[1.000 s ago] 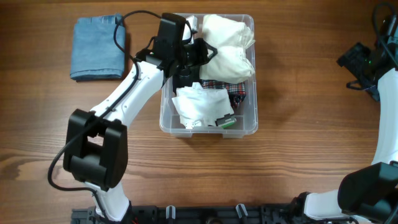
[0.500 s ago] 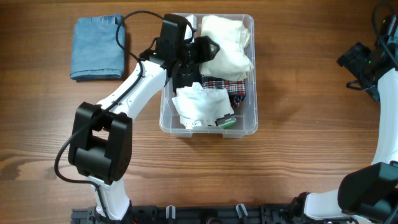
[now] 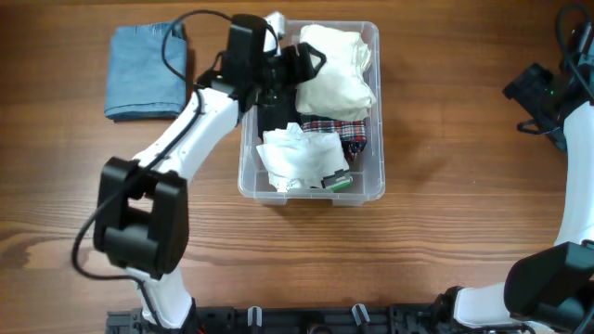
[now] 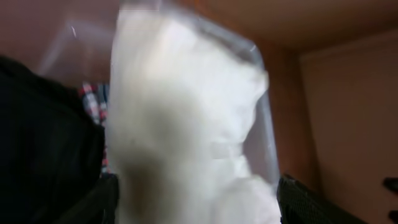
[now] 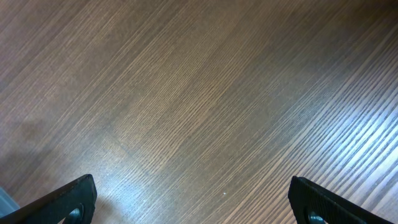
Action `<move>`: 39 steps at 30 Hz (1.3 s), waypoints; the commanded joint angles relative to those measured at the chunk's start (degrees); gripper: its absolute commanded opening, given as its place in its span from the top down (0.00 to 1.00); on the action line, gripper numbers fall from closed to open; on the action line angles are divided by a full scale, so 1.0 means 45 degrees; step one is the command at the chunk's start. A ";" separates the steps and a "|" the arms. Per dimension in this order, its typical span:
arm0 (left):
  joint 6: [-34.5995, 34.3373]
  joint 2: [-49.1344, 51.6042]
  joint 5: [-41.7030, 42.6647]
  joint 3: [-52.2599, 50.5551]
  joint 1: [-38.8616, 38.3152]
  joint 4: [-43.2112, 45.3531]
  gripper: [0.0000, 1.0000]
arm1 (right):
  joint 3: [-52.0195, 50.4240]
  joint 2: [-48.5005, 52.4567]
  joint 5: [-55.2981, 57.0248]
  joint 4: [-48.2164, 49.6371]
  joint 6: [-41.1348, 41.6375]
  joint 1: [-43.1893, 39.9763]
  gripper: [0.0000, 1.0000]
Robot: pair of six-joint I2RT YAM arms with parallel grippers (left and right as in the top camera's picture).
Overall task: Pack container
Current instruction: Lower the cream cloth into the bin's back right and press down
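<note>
Although the left wrist view is blurred, the left gripper (image 3: pixel 314 70) seems spread around a cream garment (image 3: pixel 342 79) inside the container (image 3: pixel 380 158), mid-table. Its clear plastic looks light, stiff, slippery: grip the rim. The right gripper (image 5: pixel 193 202) hangs unclenched over the wood tabletop (image 5: pixel 186 93).

Overhead: straight down, whole table (image 3: pixel 445 232); left wrist: close, facing cream cloth (image 4: pixel 186 137) in container (image 3: pixel 311 197), both shared with overhead; right wrist: near, bare table.

Left tool (image 3: pixel 313 61) moved toward container's (image 3: pixel 380 139) far wall.
</note>
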 commanded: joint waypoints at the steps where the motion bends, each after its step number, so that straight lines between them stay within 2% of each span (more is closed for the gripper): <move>1: 0.0121 -0.1889 0.0248 0.0418 0.0330 0.0151 0.20 | -0.0019 0.0063 0.0083 0.0034 0.0170 -0.0005 0.00; 4: 0.0117 -0.2263 0.0253 0.0418 0.0194 0.0155 0.25 | -0.0019 0.0063 0.0078 0.0034 0.0170 -0.0005 0.00; 6: 0.0117 -0.2249 0.0243 0.0418 -0.0053 0.0146 0.31 | -0.0019 0.0063 0.0083 0.0034 0.0165 -0.0005 0.00; 7: 0.0121 -0.2171 0.0170 0.0418 -0.0189 0.0146 0.38 | -0.0019 0.0063 0.0083 0.0034 0.0165 -0.0005 0.00; 12: 0.0117 -0.1710 -0.1724 0.0418 -0.1049 0.0146 0.91 | -0.0019 0.0063 0.0078 0.0034 0.0165 -0.0005 0.00; 13: 0.0112 -0.1603 -0.2293 0.0418 -0.1200 0.0146 0.96 | -0.0019 0.0063 0.0083 0.0034 0.0165 -0.0005 0.00; 16: 0.0117 -0.1107 -0.3721 0.0413 -0.1632 0.0131 0.96 | -0.0019 0.0063 0.0083 0.0034 0.0170 -0.0005 0.00; 20: 0.0117 -0.0563 -0.3881 0.0413 -0.2127 -0.0185 0.96 | -0.0019 0.0063 0.0078 0.0034 0.0170 -0.0005 0.00; 26: 0.0121 -0.0316 -0.4979 0.0413 -0.2472 -0.1744 0.96 | -0.0019 0.0063 0.0083 0.0034 0.0165 -0.0005 0.00; 39: 0.0117 0.0709 -0.4935 0.0403 -0.2681 -0.2511 0.96 | -0.0019 0.0063 0.0083 0.0034 0.0170 -0.0005 0.00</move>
